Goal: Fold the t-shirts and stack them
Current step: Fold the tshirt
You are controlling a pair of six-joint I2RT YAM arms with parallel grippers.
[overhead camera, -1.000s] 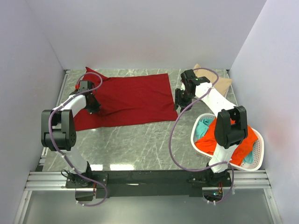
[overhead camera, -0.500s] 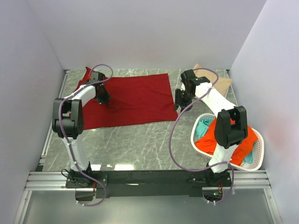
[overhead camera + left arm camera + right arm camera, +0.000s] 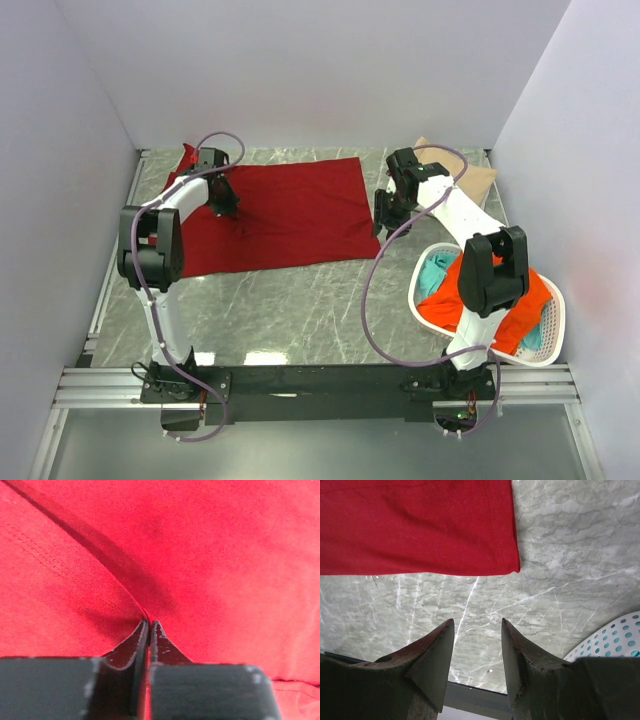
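Observation:
A dark red t-shirt (image 3: 285,210) lies spread on the marble table, its left part bunched under my left arm. My left gripper (image 3: 228,208) is shut on a pinched ridge of that red cloth (image 3: 210,565), which fills the left wrist view. My right gripper (image 3: 382,222) hovers open just off the shirt's right edge, over bare table; the shirt's corner (image 3: 512,565) shows above its fingers. A tan t-shirt (image 3: 478,178) lies at the back right. Orange-red (image 3: 450,300) and teal (image 3: 433,272) shirts fill the basket.
A white oval laundry basket (image 3: 545,340) stands at the right front, its perforated rim (image 3: 615,640) showing in the right wrist view. White walls close in the table on three sides. A black rail (image 3: 320,380) runs along the near edge.
My left gripper has carried its pinch of red cloth toward the back and right, folding the shirt's left side over. The right arm has stayed still.

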